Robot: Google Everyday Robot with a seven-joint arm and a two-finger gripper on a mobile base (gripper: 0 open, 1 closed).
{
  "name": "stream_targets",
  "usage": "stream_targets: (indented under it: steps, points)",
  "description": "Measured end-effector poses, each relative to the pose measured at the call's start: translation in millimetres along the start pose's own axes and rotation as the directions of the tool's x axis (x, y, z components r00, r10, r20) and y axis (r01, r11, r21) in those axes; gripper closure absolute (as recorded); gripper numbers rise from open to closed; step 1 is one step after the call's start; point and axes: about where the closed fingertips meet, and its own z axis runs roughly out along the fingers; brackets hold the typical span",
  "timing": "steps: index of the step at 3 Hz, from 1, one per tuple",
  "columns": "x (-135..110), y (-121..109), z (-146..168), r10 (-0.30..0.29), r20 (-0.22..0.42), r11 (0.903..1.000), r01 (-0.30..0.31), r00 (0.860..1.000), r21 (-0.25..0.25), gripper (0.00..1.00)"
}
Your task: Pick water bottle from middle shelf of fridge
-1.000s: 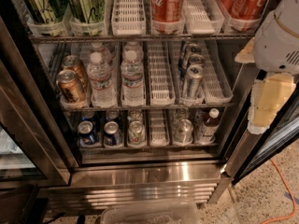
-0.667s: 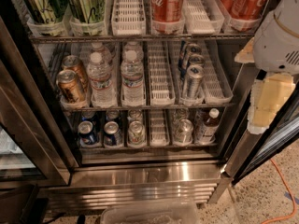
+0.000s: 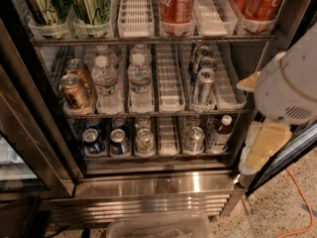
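My pale yellow fingers [image 3: 265,148] hang under my white arm housing [image 3: 290,90] at the right, outside the stainless-steel, glass-doored fridge [image 3: 148,185]. They stand wide open and grip nothing. The small clear ribbed plastic water bottle [image 3: 140,81] with a white cap stands upright at the front of a slotted lane on the wire middle shelf [image 3: 170,86]. It is just beside a matching bottle [image 3: 106,83] and well apart from me.
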Motion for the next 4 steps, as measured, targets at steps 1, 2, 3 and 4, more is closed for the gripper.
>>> stream_targets:
  steps: [1, 2, 3, 4]
  points:
    - [-15, 9, 25, 0.014, 0.089, 0.9983, -0.019, 0.996, 0.055, 0.00]
    - [-23, -7, 25, 0.014, 0.120, 0.9923, -0.029, 0.993, 0.120, 0.00]
    - [-23, -7, 25, 0.014, 0.120, 0.9923, -0.029, 0.993, 0.120, 0.00]
    - [-27, -3, 29, 0.035, 0.151, 0.9861, -0.059, 0.988, 0.155, 0.00]
